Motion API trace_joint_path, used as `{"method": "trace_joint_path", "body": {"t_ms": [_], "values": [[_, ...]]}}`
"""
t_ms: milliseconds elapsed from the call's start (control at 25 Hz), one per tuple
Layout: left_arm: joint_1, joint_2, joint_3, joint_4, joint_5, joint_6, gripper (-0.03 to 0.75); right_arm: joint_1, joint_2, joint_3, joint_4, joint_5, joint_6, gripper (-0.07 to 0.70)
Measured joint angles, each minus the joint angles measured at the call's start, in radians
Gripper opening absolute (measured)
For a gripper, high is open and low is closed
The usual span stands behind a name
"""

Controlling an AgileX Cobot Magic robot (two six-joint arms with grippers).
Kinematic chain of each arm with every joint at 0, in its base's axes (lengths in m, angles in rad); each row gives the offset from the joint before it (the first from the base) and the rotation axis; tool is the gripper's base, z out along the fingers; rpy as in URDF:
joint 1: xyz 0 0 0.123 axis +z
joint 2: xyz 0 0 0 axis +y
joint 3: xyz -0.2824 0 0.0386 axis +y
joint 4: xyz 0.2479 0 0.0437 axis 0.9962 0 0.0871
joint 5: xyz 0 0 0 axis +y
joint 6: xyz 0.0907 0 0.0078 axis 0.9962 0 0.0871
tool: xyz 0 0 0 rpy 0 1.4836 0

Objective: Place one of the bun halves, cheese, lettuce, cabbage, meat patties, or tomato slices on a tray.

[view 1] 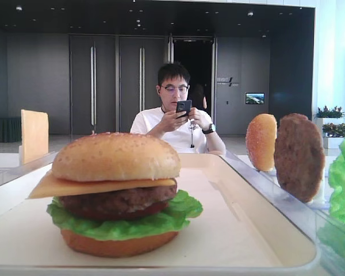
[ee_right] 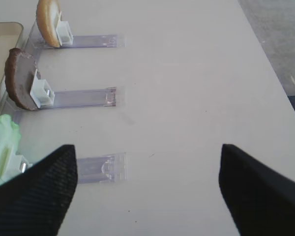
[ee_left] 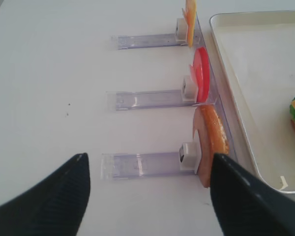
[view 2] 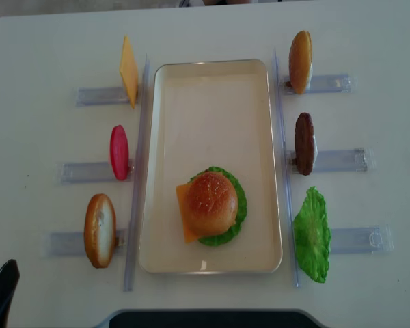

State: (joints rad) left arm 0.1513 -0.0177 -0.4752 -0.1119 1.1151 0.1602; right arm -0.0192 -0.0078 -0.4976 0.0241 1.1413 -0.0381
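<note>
On the tray [view 2: 212, 102] a stacked burger sits toward the 6 o'clock end, its seeded bun half [view 2: 210, 201] on top of cheese [view 2: 183, 217], a patty [view 1: 118, 201] and lettuce [view 2: 238, 205]. The right end effector [ee_right: 147, 191] hovers over the bare table [ee_right: 187, 88] with fingers wide apart and holding nothing. The left end effector [ee_left: 147, 196] is likewise spread and empty, near a bun in its stand [ee_left: 214, 142].

Lettuce [ee_right: 1, 142] cut by left edge; pincer tips in view.
</note>
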Motion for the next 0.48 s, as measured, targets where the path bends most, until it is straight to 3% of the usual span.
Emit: {"method": "trace_joint_path", "body": {"t_ms": [480], "values": [[0.0, 0.0, 0.0, 0.0, 0.0, 0.0, 0.58, 0.0, 0.0, 0.0, 0.0, 0.0, 0.0, 0.587]]}}
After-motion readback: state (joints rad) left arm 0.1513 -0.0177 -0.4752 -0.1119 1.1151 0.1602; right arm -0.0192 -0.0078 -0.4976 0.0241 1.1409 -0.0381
